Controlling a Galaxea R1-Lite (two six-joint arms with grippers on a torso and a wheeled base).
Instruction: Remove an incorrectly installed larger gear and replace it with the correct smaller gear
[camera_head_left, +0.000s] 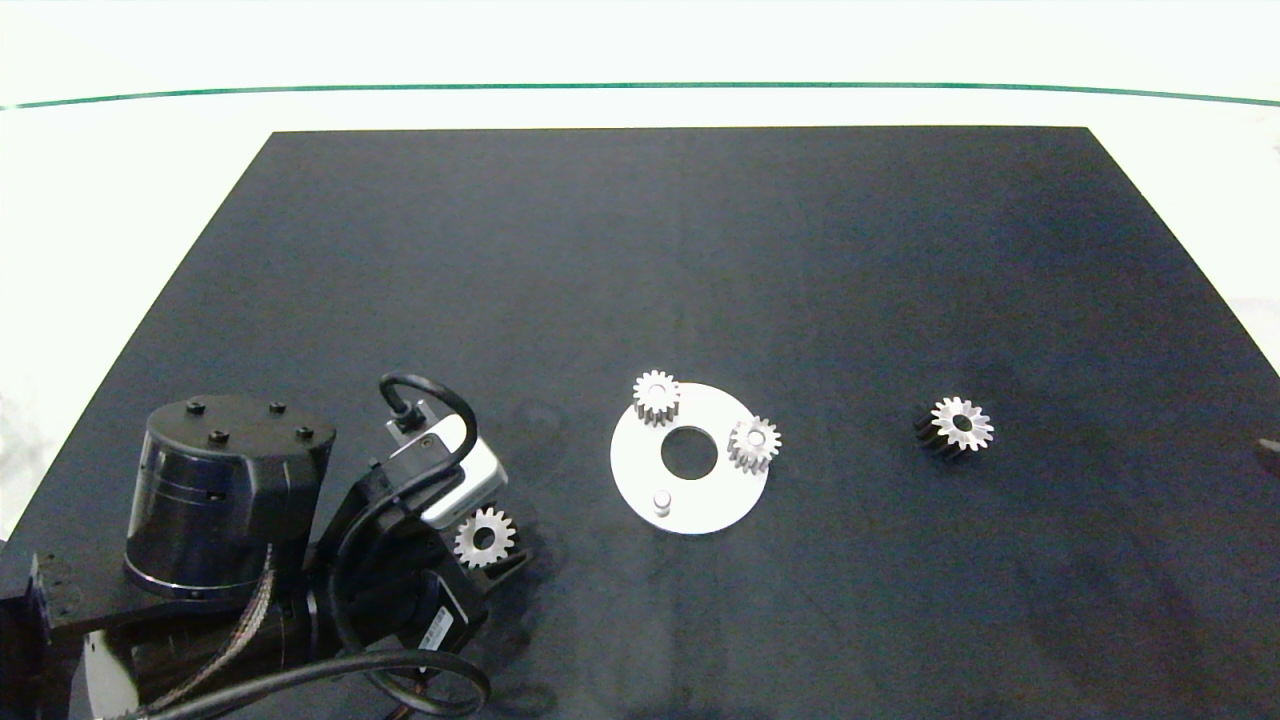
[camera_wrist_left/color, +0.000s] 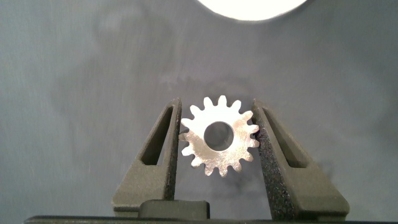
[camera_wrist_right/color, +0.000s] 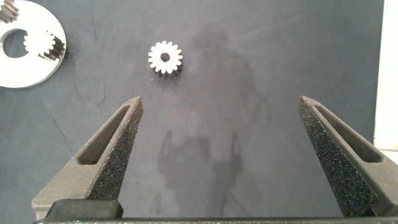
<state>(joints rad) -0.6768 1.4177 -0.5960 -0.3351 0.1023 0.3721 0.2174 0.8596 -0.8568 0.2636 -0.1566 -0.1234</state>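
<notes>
Black mat (camera_head_left: 700, 250) covering white table (camera_head_left: 120, 200). Left arm (camera_head_left: 230, 520) reaching in over mat's near left corner; left gripper (camera_wrist_left/color: 217, 140) closing its fingers (camera_wrist_left/color: 163, 146) on small gear (camera_wrist_left/color: 219, 135), teeth touching both pads. White disc (camera_head_left: 690, 500) sitting mid-mat, carrying two small gears (camera_head_left: 656, 396), (camera_head_left: 754, 443) and one bare peg (camera_head_left: 661, 500). Larger gear (camera_head_left: 955, 425) lying flat on mat, well right of disc. Right gripper (camera_wrist_right/color: 227, 162) hovering with fingers spread wide, gripping nothing, larger gear ahead of it

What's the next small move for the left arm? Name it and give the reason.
Probably carry the smaller gear, which the left gripper grips, over to the bare peg on the white disc and lower it on. The larger gear already lies off on the mat, so that peg is free.
</notes>
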